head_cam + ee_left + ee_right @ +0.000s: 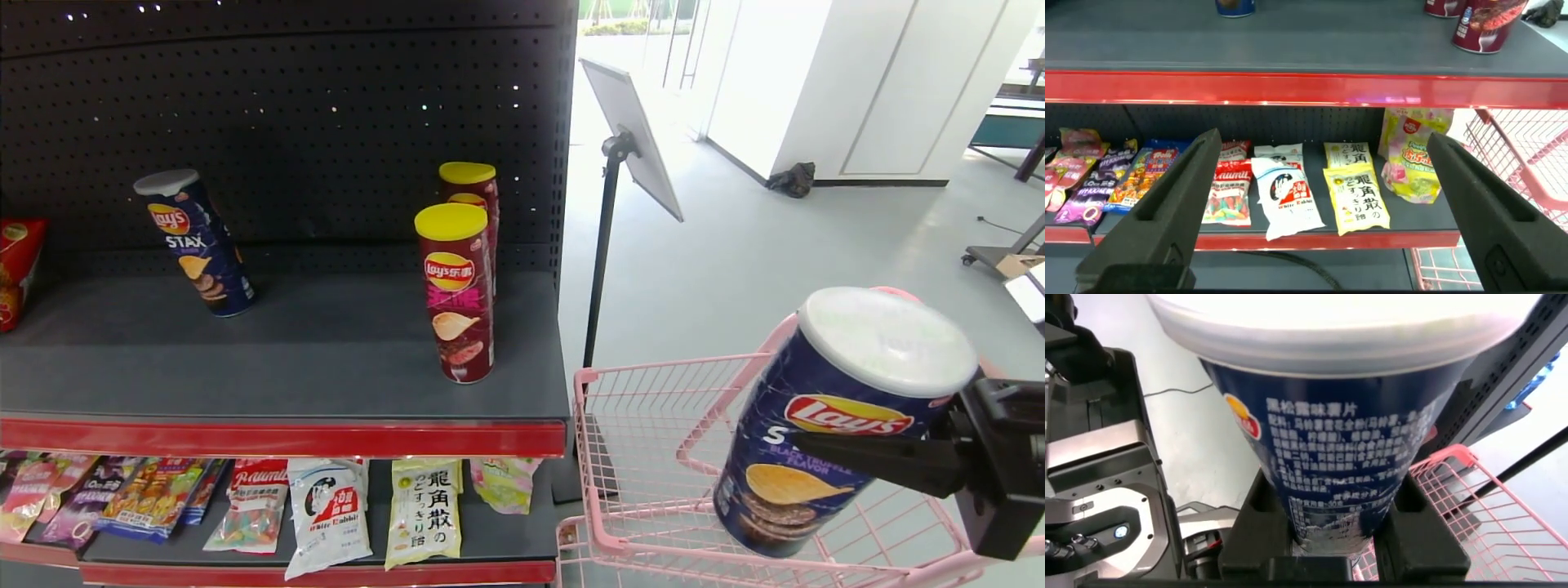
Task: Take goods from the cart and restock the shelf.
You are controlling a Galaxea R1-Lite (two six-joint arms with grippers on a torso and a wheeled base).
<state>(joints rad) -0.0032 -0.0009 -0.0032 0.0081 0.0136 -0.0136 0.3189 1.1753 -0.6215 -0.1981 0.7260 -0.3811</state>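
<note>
Though blue can [833,408] sits clenched in my right claw [1335,527], above cart [637,384], placing remains: shelf [286,351] well left of claw, few cans [455,294] there. Left claw [1323,139] gaping, empty.

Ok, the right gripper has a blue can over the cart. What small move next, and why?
Probably carry it leftward toward the upper shelf. The right gripper is shut on the tilted blue can above the pink cart, and bare shelf lies between the standing blue can and the red cans.
</note>
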